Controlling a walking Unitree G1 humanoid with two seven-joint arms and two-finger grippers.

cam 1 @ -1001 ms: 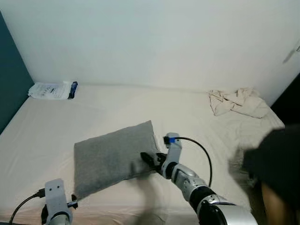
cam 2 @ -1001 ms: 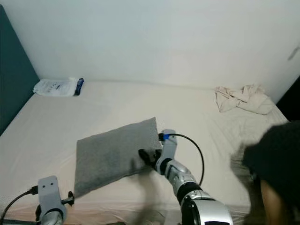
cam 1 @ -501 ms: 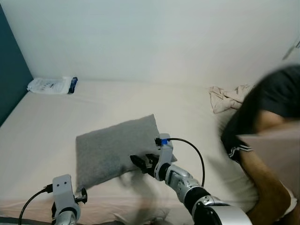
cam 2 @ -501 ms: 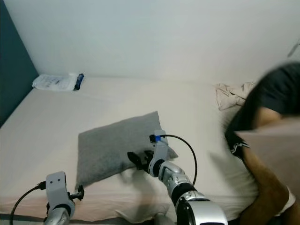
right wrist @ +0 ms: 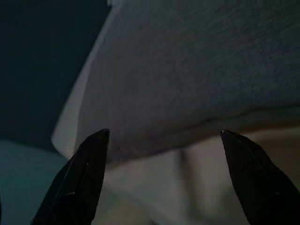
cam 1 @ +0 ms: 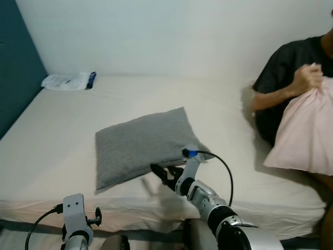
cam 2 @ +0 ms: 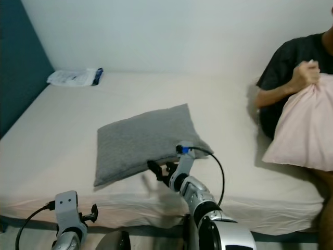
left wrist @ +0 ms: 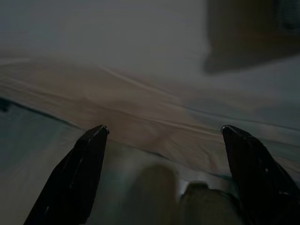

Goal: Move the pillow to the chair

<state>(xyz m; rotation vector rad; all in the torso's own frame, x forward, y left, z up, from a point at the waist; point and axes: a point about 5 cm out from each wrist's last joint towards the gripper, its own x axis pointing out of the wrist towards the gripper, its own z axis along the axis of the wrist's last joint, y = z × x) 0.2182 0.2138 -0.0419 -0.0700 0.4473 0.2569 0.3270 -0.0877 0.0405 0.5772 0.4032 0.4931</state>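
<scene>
On the bed (cam 1: 47, 135), the grey pillow (cam 1: 143, 143) is lying long axis 8-to-2 o'clock; the right claw (cam 1: 165, 174), fingers spread, is hovering at its near edge.

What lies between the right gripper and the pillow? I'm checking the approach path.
Nothing but bare bed sheet. In the left eye view the open right gripper sits just off the near edge of the pillow; the right wrist view shows the same short gap.

A wide bed (cam 1: 57, 130), covered with a cream sheet, is seen against a white wall. A grey pillow (cam 1: 143, 143) is laid near its front edge, tilted, its near side raised slightly off the sheet. A white packet (cam 1: 68, 81) with a dark end is placed at the far left corner, well apart from the pillow.
</scene>
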